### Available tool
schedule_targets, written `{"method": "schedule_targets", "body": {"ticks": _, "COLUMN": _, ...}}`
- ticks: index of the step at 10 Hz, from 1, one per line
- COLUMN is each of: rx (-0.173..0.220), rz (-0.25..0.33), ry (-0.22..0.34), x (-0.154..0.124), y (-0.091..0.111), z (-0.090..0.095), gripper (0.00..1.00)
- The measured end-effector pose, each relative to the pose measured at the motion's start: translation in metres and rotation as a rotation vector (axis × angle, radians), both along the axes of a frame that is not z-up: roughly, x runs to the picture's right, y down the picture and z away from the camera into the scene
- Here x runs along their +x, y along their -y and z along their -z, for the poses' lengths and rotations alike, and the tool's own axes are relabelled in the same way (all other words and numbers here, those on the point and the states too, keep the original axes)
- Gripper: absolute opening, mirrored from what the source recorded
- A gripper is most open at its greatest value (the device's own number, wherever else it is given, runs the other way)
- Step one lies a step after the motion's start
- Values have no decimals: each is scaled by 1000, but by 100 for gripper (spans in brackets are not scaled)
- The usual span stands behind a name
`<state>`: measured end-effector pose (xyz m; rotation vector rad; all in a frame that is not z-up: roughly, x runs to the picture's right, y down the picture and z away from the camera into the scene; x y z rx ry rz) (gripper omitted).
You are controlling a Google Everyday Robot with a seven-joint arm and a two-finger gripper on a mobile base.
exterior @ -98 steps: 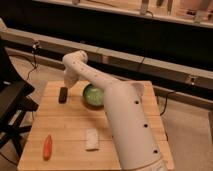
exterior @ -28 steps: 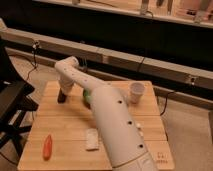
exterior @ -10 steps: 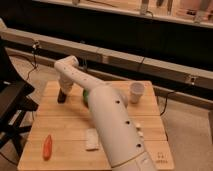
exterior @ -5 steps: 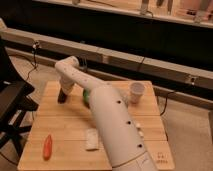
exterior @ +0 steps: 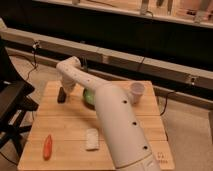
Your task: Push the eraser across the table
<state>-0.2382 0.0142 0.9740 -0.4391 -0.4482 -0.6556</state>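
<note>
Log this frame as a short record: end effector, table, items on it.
end effector: white, low over the table's far-left part
table: light wooden planks
white block: front centre, possibly the eraser, apart from end effector
orange item: front left
green item: partly hidden by arm
white cup: far right, upright

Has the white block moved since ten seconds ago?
No. The white block sits at the same spot near the table's front edge, right of the carrot; the gripper is at the back-left, apart from it.
</note>
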Motion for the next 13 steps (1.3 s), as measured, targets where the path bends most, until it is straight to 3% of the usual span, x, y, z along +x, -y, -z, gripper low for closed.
{"method": "schedule_targets", "body": {"ticks": 2, "rx": -11, "rz": -12, "ry": -7, "x": 3, "y": 0, "z": -2, "gripper": 15}}
{"method": "schedule_targets", "body": {"ticks": 7, "rx": -89, "rz": -13, "ry": -20, "x": 5, "y": -15, "z": -30, "gripper": 15}}
{"method": "schedule_targets", "body": {"ticks": 10, "rx": -105, "rz": -2, "ry": -12, "x": 1, "y": -15, "z": -35, "gripper": 15}}
{"method": "schedule_targets", "body": {"ticks": 11, "rx": -104, "rz": -2, "ry": -11, "x": 1, "y": -14, "z": -35, "gripper": 17}}
{"method": "schedule_targets", "body": {"ticks": 13, "rx": -103, "rz": -1, "ry": -11, "x": 1, "y": -14, "z": -34, "gripper": 37}}
